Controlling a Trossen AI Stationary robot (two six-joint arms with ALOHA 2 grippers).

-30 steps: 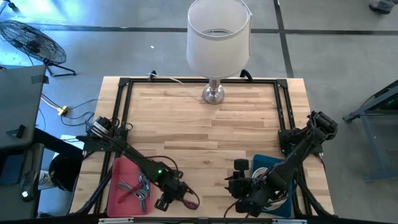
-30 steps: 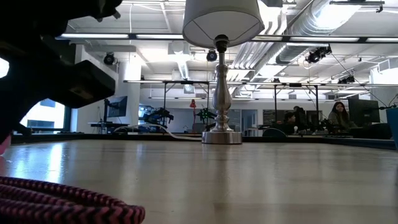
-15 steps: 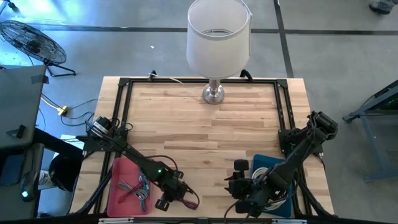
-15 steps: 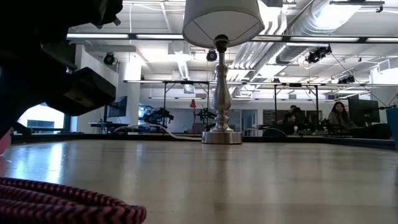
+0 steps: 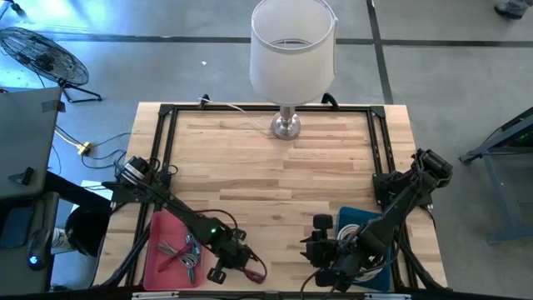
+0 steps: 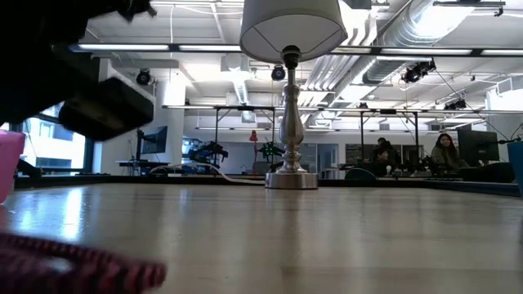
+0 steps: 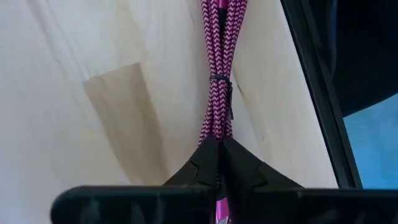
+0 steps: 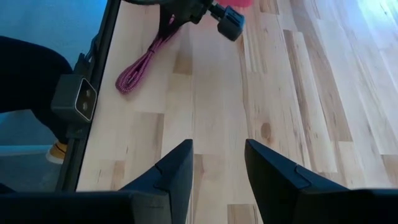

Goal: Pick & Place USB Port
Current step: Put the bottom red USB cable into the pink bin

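Nearby, a lamp (image 5: pixel 291 58) stands well behind the left gripper (image 7: pixel 217 155) clamping the pink cable (image 7: pixel 219 68).

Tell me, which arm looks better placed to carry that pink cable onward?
Probably the left: its gripper is shut on the pink cable. The right gripper hangs open, apart, over bare table.

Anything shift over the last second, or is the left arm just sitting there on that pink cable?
The left gripper, jaws shut on the pink braided cable, has tipped upward in the low view, and the cable there has slid out toward the picture's edge and blurred, so it is moving. The right gripper, open near the blue bin, stayed put, as did the lamp.
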